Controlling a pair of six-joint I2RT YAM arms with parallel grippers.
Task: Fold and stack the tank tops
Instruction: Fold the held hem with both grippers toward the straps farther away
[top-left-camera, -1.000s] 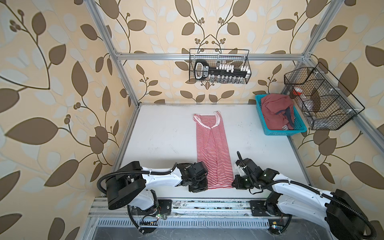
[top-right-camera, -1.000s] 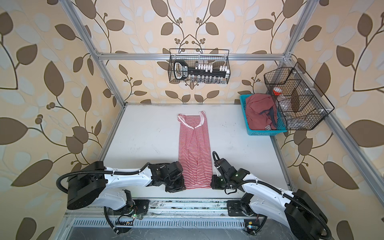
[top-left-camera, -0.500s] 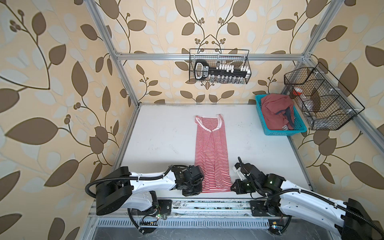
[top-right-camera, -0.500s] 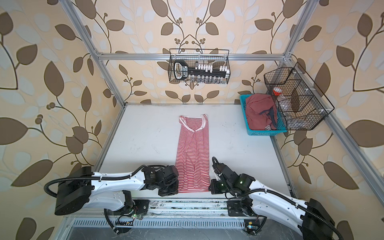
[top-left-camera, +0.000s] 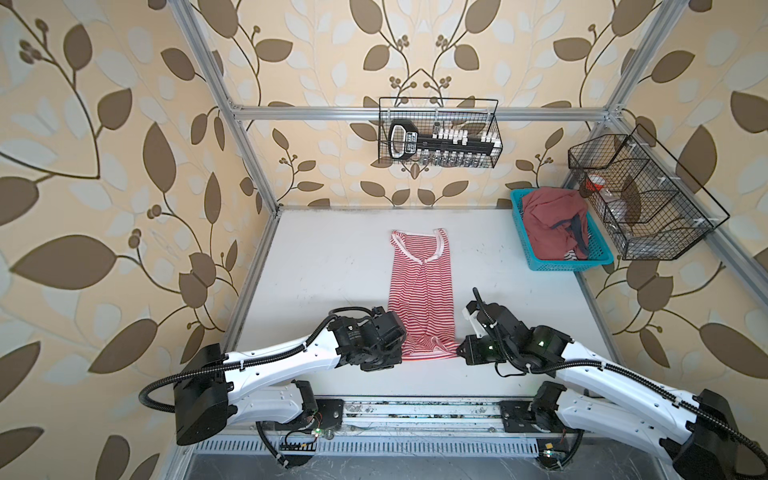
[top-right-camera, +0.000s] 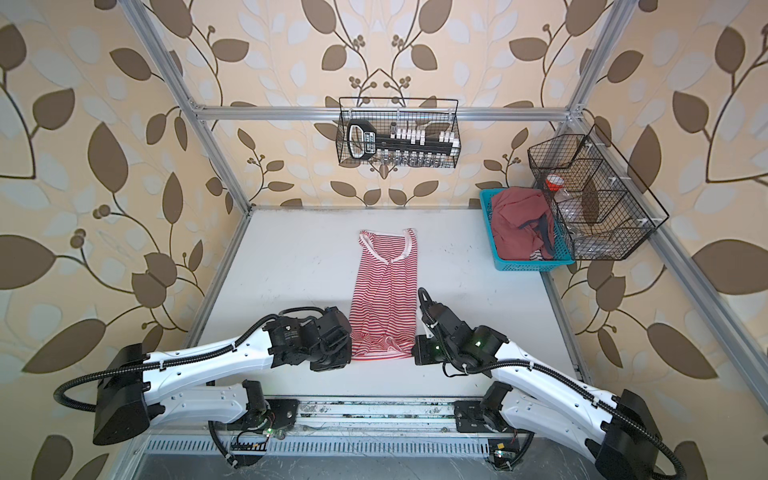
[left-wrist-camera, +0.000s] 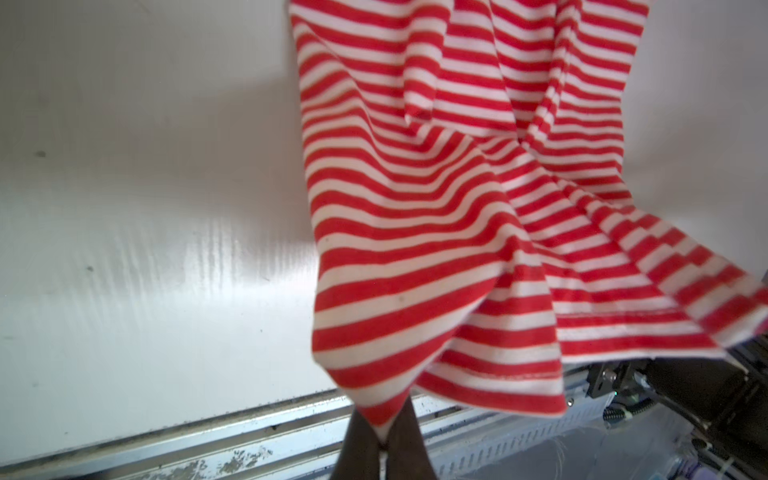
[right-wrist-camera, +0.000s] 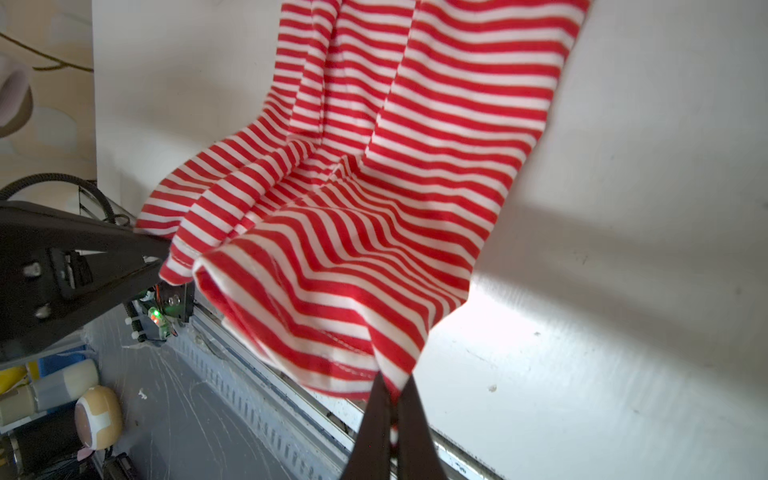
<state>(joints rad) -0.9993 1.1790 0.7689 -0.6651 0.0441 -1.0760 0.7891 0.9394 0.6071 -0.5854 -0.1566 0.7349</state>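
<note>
Between the left jaws and the right jaws, the hem of the striped tank top (top-left-camera: 422, 349) hangs pinched at both corners and bars the gap between them. Ahead of both jaws the same top runs up the middle of the desk (top-left-camera: 324, 266) and splits it into two bare lanes. One lies outward of the left jaws, as far as the side frame rail (top-left-camera: 249, 282). The other lies outward of the right jaws and ends far ahead at the blue basket (top-left-camera: 573, 265), which is heaped with the dusty red tank top (top-left-camera: 548, 220) and overhung by a wire wall basket (top-left-camera: 665, 232). Just behind the jaws lie the desk edge and the metal rail (top-left-camera: 415, 409).
</note>
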